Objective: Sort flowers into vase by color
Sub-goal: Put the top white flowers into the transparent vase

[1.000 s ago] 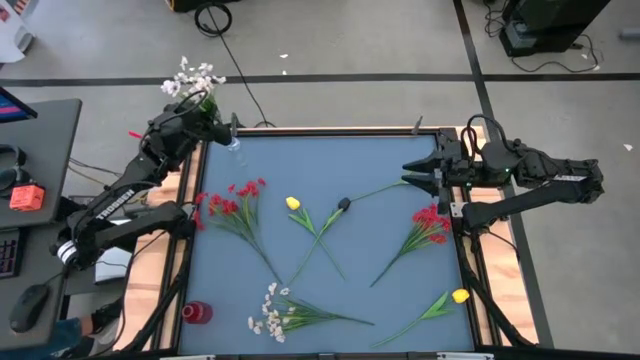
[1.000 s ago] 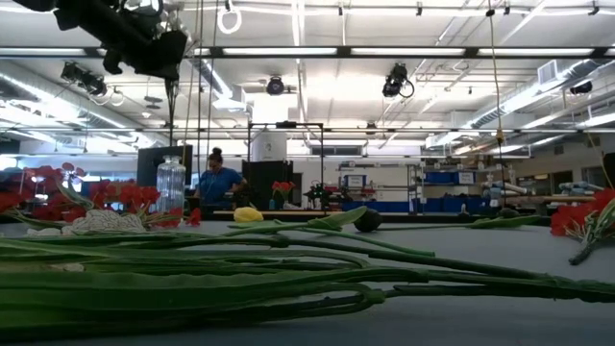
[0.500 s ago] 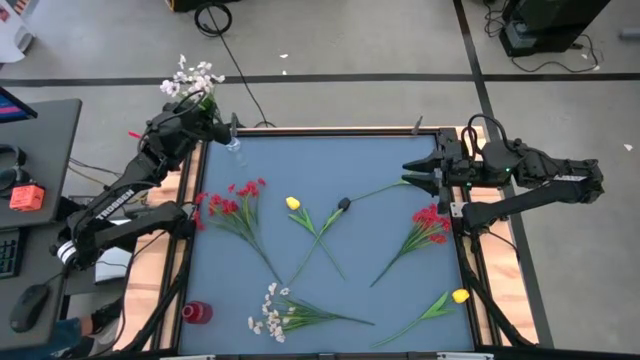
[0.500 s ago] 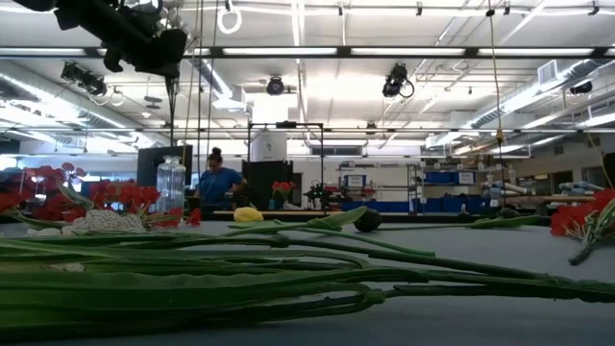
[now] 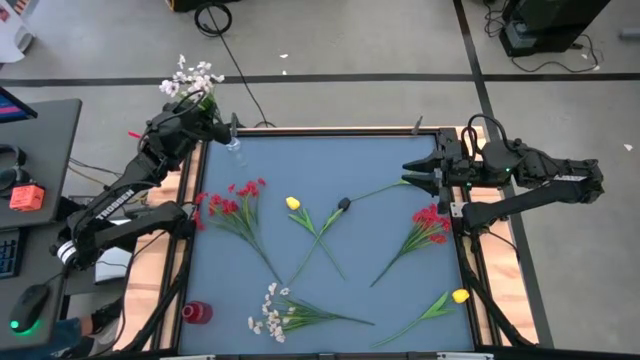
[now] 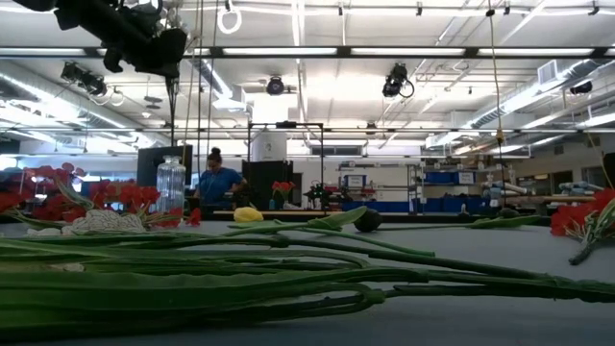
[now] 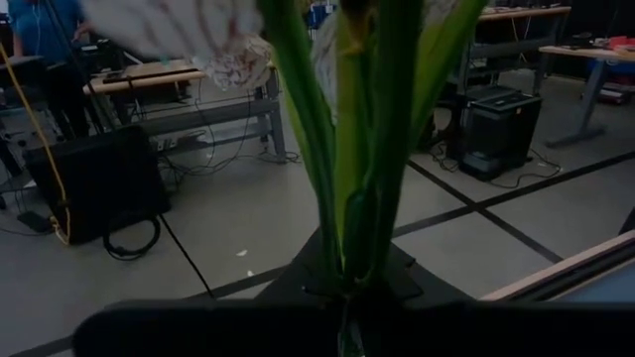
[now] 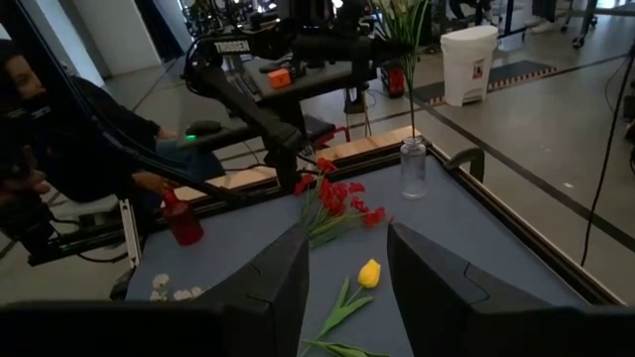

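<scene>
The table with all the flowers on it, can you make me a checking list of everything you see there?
Surface: blue table, wooden edge.
Job's things: white sprig held above clear vase; red vase; lying flat, red sprigs, yellow buds, dark bud, white sprig.
Clutter: nothing seen.
Grippers: left gripper shut on the stem; right gripper open, empty, at the right edge.
Cables: black cables on floor.
Surroundings: desk, person far behind.
</scene>
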Controlling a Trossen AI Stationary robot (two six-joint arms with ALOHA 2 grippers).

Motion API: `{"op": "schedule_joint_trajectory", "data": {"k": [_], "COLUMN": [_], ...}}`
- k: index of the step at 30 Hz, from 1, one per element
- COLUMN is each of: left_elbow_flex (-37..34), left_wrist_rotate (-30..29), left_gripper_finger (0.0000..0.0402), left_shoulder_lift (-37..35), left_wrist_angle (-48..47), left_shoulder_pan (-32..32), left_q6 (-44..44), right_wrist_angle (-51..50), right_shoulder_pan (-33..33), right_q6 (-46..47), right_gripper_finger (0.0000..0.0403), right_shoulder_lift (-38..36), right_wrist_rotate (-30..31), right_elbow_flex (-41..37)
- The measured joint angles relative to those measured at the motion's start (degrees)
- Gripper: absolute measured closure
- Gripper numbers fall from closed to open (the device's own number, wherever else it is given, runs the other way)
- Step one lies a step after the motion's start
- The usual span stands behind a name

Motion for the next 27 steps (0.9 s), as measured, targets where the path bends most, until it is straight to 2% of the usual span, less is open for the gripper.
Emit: {"op": "schedule_joint_trajectory", "data": {"k": [12, 27], "left_elbow_flex": [0.02, 0.11], "left_wrist_rotate": [2.65, 2.54], "left_gripper_finger": [0.0383, 0.0383], "left_shoulder_lift": [0.15, 1.53], "left_wrist_angle": [-0.2, -3.86], "left_shoulder_pan": [0.0, 1.93], "left_q6": [-0.74, -3.71], "right_wrist_angle": [0.0, 0.0], "right_shoulder_pan": [0.01, 0.0], "right_q6": [-0.01, -0.01], "right_gripper_finger": [0.0256, 0.0256], "right_shoulder_lift": [0.0, 0.0], "right_wrist_rotate": [0.0, 0.0], "right_elbow_flex": [0.0, 0.0]}}
